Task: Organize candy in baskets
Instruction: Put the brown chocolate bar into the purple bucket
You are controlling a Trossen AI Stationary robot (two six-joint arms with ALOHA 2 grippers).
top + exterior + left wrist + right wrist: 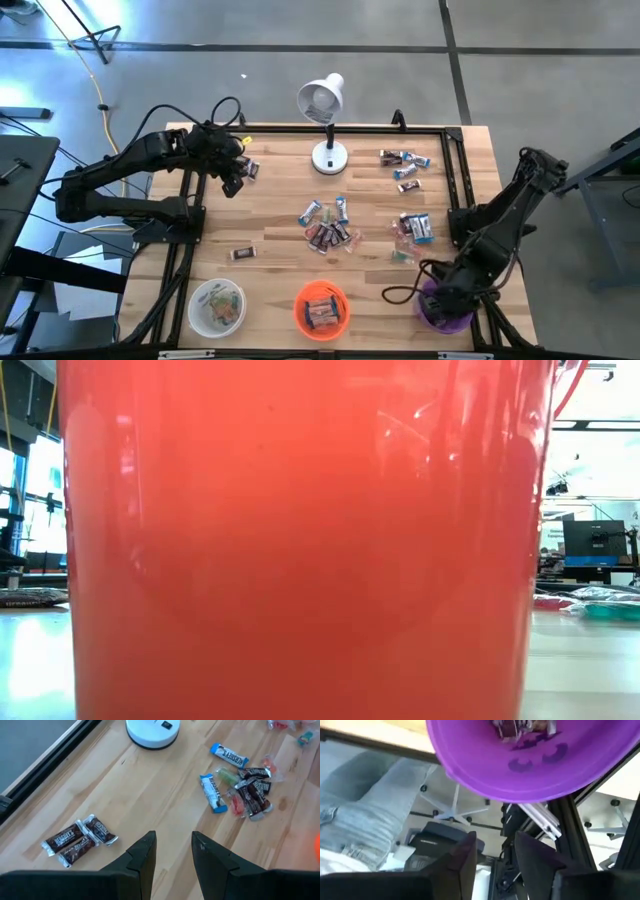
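from above, the right pincer (447, 292) hangs over the round purple plastic basket (443, 312) at the pale wooden table's (280, 215) near right corner, beside the bright orange basket (321, 307) and the white translucent basket (217, 306), with shiny wrapped candies (327, 225) scattered mid-table. the left wrist view shows the left pincer (172, 851) spread, empty, above the table near dark brown candies (75, 840). the right wrist view shows its fingers (462, 855) parted, pinching nothing, with candy (512, 727) lying inside the purple basket.

Even, diffuse overhead light on the pale wooden table (290, 215); shadows short and soft. Grey floor top-left carries a bluish-white glare patch. Low view almost fully blocked by the translucent bright orange basket (300, 540), backlit, glowing, blurred, with faint reflections; windows at both edges blown out. Round purple plastic basket (530, 765) close and soft in right wrist view. Left wrist view sharp.
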